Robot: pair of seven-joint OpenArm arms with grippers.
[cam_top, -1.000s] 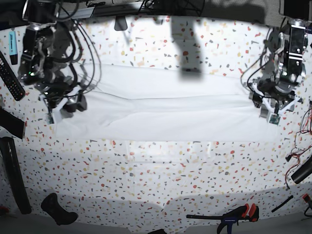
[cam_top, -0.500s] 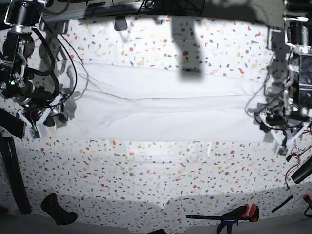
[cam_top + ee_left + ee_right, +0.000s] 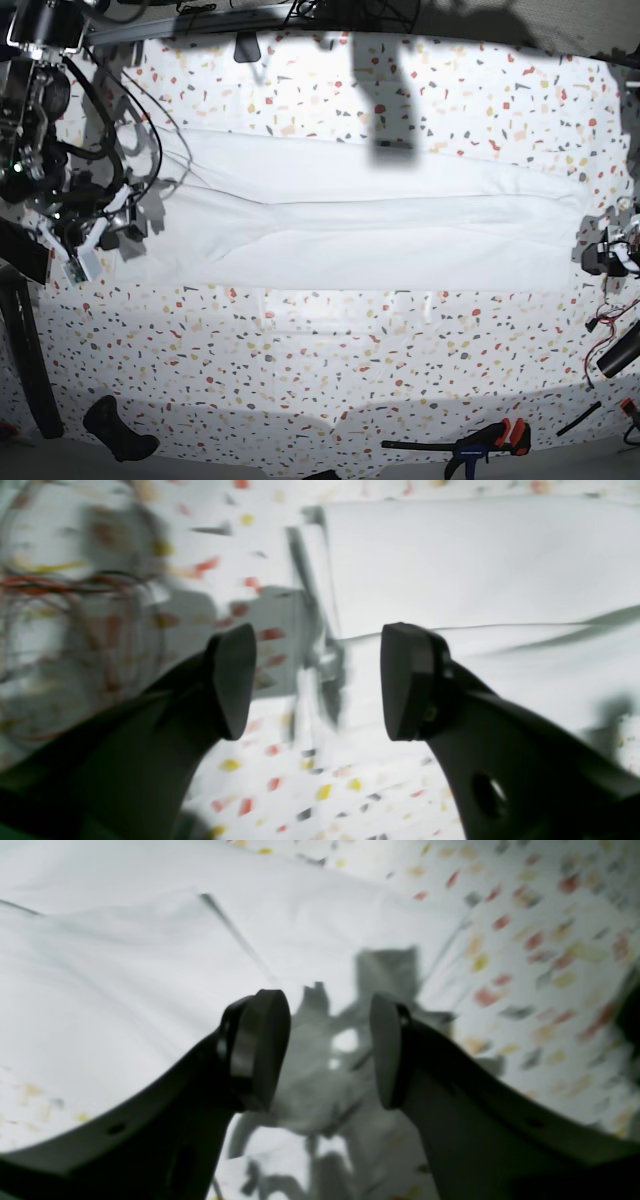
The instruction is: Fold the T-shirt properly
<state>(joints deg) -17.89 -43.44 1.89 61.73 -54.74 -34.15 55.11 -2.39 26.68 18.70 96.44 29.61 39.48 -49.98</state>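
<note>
T-shirt (image 3: 360, 230) flat, left gripper (image 3: 317, 680) blurred, edge-cropped

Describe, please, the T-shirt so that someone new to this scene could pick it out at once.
Start from the speckled terrazzo tabletop that fills the base view. Across its middle, between the two arms, lies a long flat band of cloth: the T-shirt, folded lengthwise with a soft crease along it. Unlike the tabletop around it, it is plain white with no coloured flecks.
</note>
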